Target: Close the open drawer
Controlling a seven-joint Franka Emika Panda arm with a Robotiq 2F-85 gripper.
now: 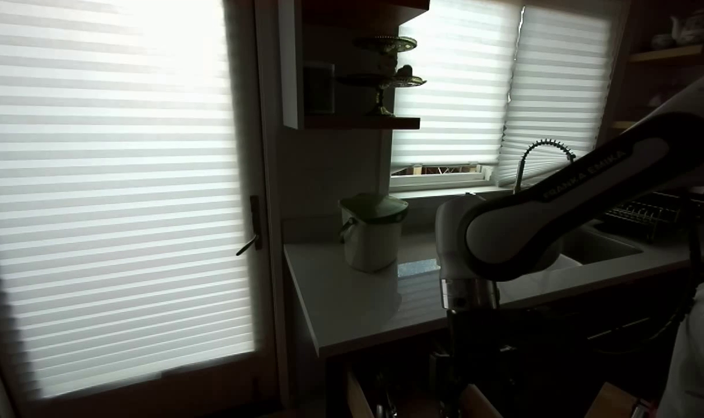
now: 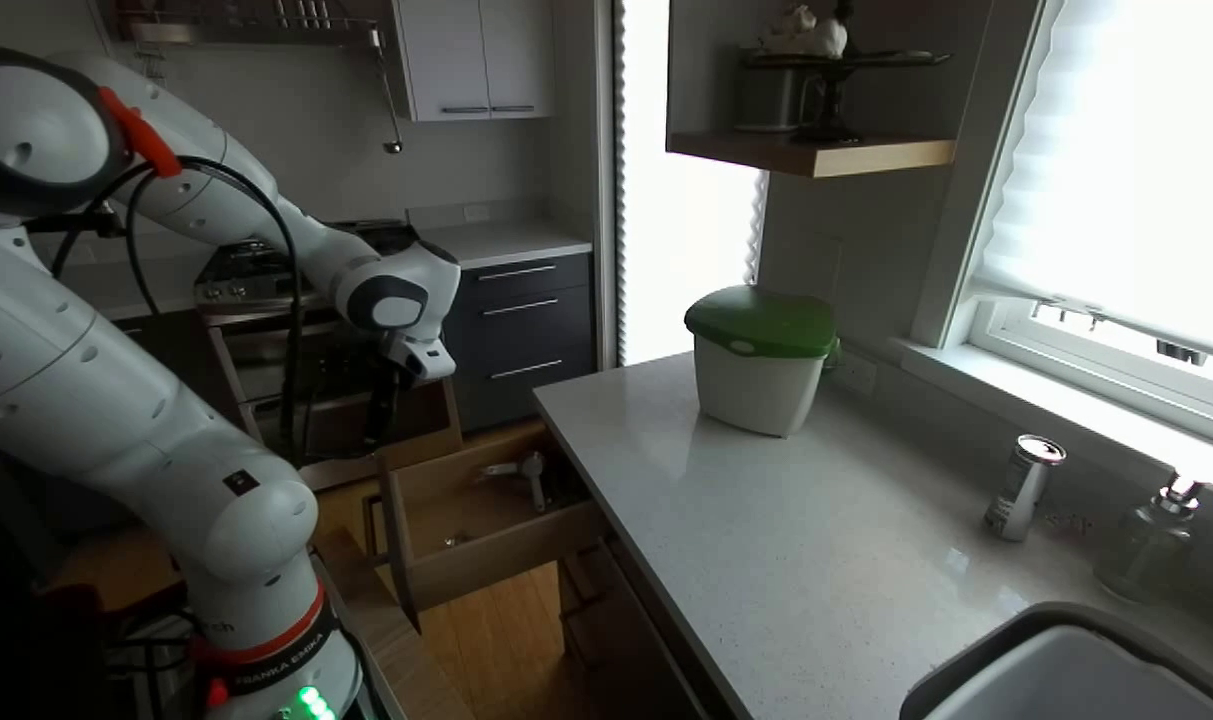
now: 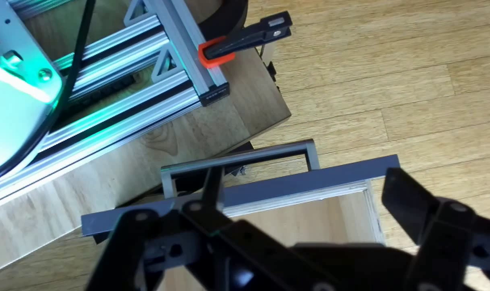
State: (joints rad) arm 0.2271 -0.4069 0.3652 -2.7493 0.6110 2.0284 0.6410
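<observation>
The drawer is pulled out from under the counter. It has light tan inner walls, and several utensils lie inside. In an exterior view parts of its tan walls show in deep shadow. The wrist view shows its dark front edge and its grey bar handle. My gripper is open with nothing between its fingers. In the wrist view one finger overlaps the front and the other lies near the front's end corner. In an exterior view my gripper hangs by the drawer's far front corner. I cannot tell whether it touches.
The robot's wooden base board, with a metal frame and a clamp, stands close to the handle. The counter lies above the drawer's back and bears a white bin with a green lid and a can.
</observation>
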